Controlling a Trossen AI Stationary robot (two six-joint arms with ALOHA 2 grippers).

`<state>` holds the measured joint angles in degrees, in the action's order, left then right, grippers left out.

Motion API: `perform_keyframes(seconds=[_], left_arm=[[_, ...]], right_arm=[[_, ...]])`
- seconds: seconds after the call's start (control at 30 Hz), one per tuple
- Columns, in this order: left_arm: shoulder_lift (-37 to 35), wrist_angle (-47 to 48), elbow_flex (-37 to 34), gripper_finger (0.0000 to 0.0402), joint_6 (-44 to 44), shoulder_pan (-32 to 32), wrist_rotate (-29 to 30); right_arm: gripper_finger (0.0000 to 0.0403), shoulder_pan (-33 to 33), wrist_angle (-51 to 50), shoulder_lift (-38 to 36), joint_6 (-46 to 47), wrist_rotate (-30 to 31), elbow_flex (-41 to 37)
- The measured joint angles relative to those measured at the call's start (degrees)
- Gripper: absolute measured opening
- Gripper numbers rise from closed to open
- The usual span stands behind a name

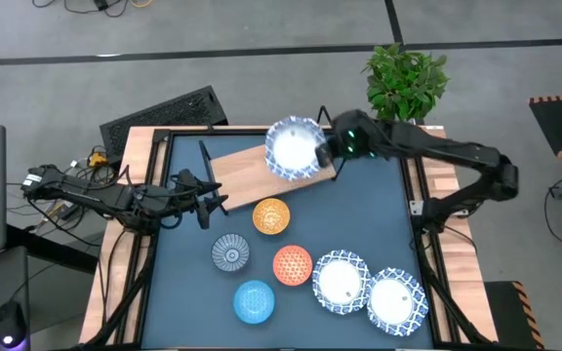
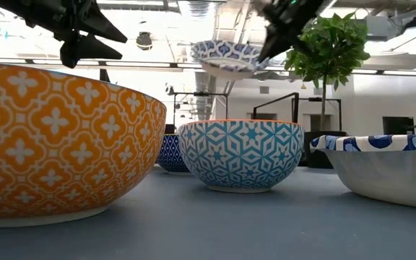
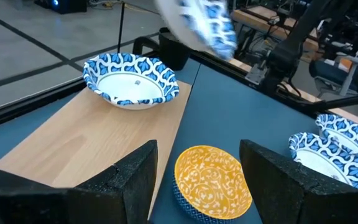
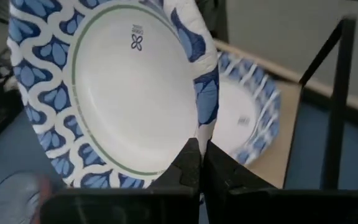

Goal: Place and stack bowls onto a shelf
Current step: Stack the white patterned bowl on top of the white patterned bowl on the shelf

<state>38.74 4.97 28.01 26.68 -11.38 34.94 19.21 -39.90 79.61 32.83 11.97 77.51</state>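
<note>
Our right hand [image 4: 201,163] is clenched on the rim of a large white bowl with a blue-patterned rim [image 4: 114,87], holding it in the air above the shelf [image 1: 252,168], a light-wood board lying at the far side of the dark-blue desk [image 1: 379,210]. In the right wrist view we see a thin green ring inside the held bowl and a small dark printed mark near its rim, too small for us to read. Directly beneath it a second white and blue bowl [image 3: 131,81] already rests on the shelf, and it carries the same small mark on its inner wall, which we cannot read either. From the low view the held bowl [image 2: 227,55] hangs clear of everything below it. Our left hand [image 3: 197,180] hovers released over the left part of the desk, its fingers partly open, with the yellow-orange bowl [image 1: 271,215] just in front of it near the shelf's front edge. On the desk in front of that we see the grey-blue patterned bowl [image 1: 230,253], the red-orange bowl [image 1: 293,264] and the light blue bowl [image 1: 254,301], close together but apart. To the right of them stand two more white and blue bowls [image 1: 341,281], side by side and touching or nearly so. Beyond the desk's far right corner stands a potted green plant [image 1: 407,78].
</note>
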Motion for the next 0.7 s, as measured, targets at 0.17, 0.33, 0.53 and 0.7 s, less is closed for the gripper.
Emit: perform_keyframes(seconds=[0.17, 0.33, 0.53, 0.7], left_arm=[[0.0, 0.0, 0.0, 0.0213, 0.1, 0.0, 0.0], [0.0, 0.6, 0.0, 0.0213, 0.1, 0.0, 0.0], [0.0, 2.2, 0.0, 0.0213, 0.6, 0.0, 0.0], [0.0, 2.2, 0.0, 0.0213, 0.7, 0.0, 0.0]], right_arm=[[0.0022, 3.4, -1.8, 8.8, -4.1, -1.0, 7.2], [0.0022, 6.2, -6.6, 16.3, -6.6, -1.6, 11.5], [0.0022, 9.0, -8.7, 20.5, -7.4, -1.7, 12.0], [0.0026, 11.1, -8.5, 21.1, -7.0, -2.9, 12.1]])
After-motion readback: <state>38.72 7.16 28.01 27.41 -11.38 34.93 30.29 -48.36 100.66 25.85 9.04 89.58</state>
